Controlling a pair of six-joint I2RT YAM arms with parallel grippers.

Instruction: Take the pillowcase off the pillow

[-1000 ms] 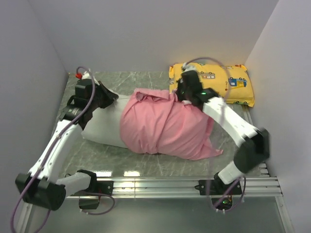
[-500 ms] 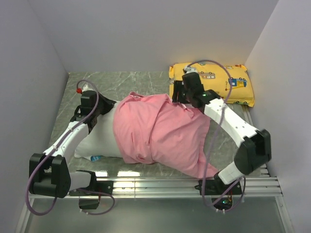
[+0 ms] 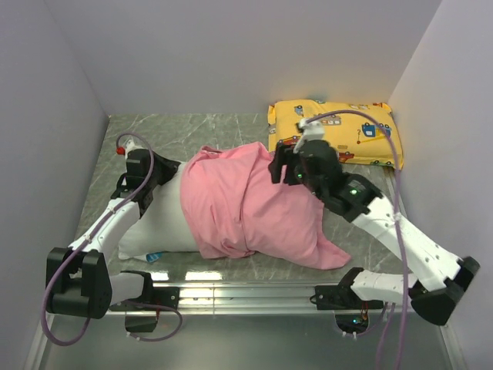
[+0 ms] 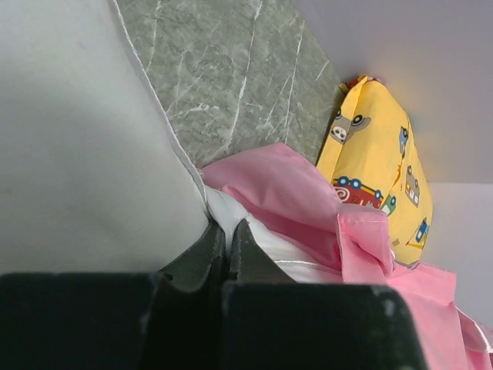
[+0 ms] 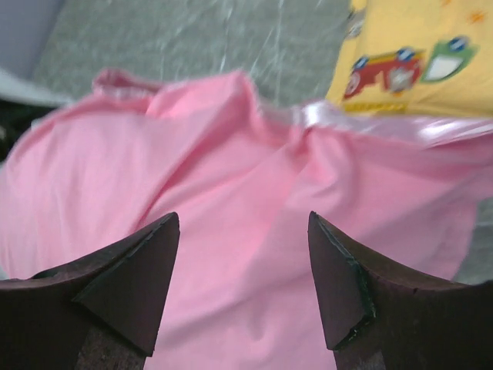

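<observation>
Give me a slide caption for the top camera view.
Left gripper pinches the white pillow while the open right gripper hovers over the half-removed pink pillowcase, yellow cartoon-vehicle pillow behind.

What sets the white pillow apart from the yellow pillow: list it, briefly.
The white pillow is plain; the yellow pillow is printed with cartoon vehicles. The white pillow is partly inside the pink pillowcase; the yellow pillow is bare. The left gripper has its jaws shut on the white pillow's edge; no gripper holds the yellow pillow. Only the yellow pillow lies flat on the table.
</observation>
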